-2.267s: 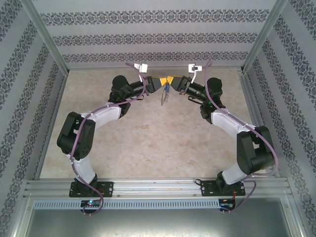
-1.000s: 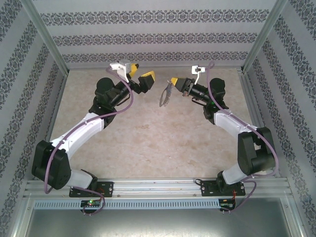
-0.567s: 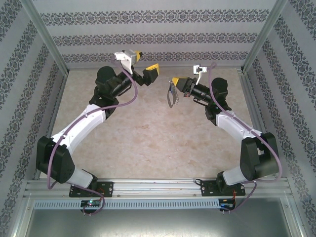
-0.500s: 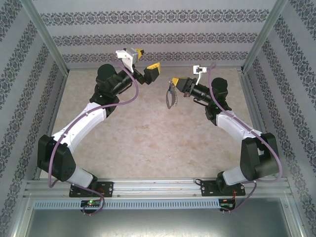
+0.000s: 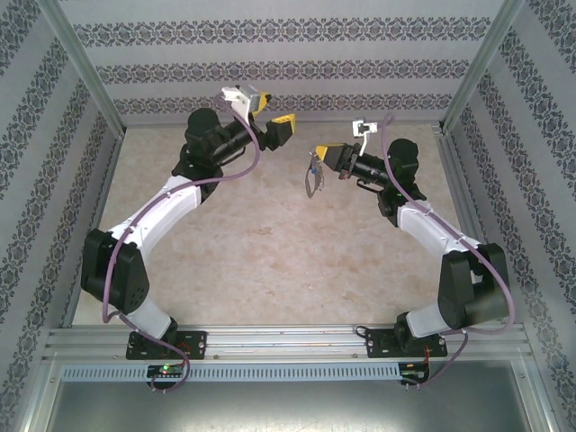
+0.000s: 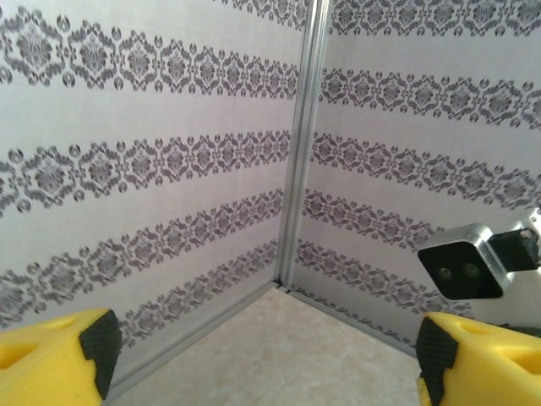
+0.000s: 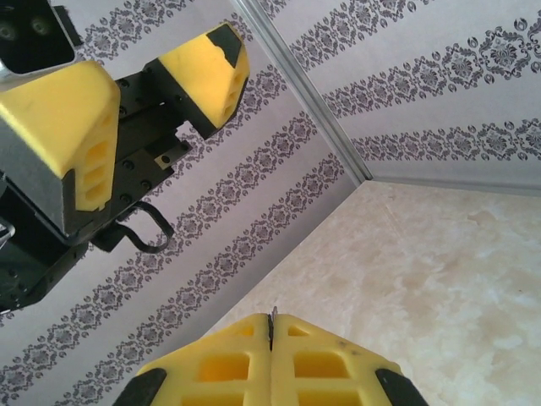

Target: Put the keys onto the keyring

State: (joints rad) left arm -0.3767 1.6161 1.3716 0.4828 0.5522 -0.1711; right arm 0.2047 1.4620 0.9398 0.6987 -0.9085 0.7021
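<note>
Hanging from the right gripper (image 5: 322, 155), the keyring (image 5: 311, 178) dangles as a thin grey loop and chain over the far middle of the table (image 5: 270, 261); the keys are too small to pick out in that hanging bunch, so I cannot tell whether they sit on the loop. The right gripper's yellow fingers (image 7: 330, 355) are pressed together, clamped on the keyring; in the right wrist view a fine sliver of metal pokes up from the seam between them.

Just to the left and slightly farther back, the left gripper (image 5: 268, 112) points past the right one, well apart from the keyring and touching nothing; its jaws stand wide apart, one yellow finger (image 5: 255, 101) close to the far wall, the other nearer the keyring; in the left wrist view the two fingers sit at opposite bottom corners, with only the beige table and the patterned walls (image 6: 169, 169) between them. Both arms reach from their bases at the near edge towards the far end.
</note>
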